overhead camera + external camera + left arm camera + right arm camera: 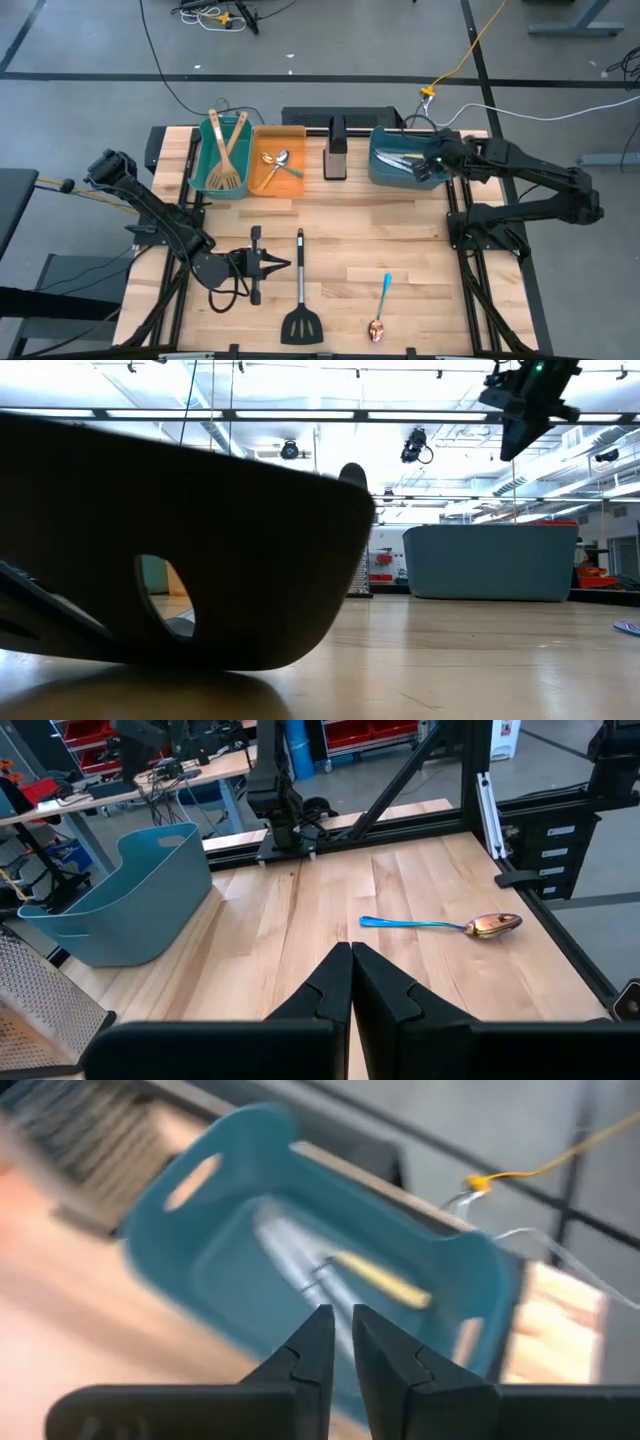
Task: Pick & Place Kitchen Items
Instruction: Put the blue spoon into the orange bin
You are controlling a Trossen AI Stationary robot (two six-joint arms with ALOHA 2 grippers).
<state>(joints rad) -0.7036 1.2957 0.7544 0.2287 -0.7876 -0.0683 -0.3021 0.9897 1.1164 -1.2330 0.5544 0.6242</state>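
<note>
A black slotted turner (300, 300) lies flat on the table near its front edge; its blade fills the low view's foreground (200, 540). A blue-handled spoon (382, 300) lies flat to its right and shows in the left wrist view (440, 925). My left gripper (280, 265) is shut and empty, high over the table just left of the turner's steel handle (300, 250). My right gripper (340, 1315) hangs empty above the blue bin (405, 160), its fingers only a narrow gap apart. Silver knives and a gold utensil (380, 1280) lie in that bin.
A teal bin (225, 155) with wooden spatulas and an orange bin (278, 160) with spoons stand at the table's far left. A metal box grater (335, 155) stands between the orange and blue bins. Bare tabletop lies in the middle.
</note>
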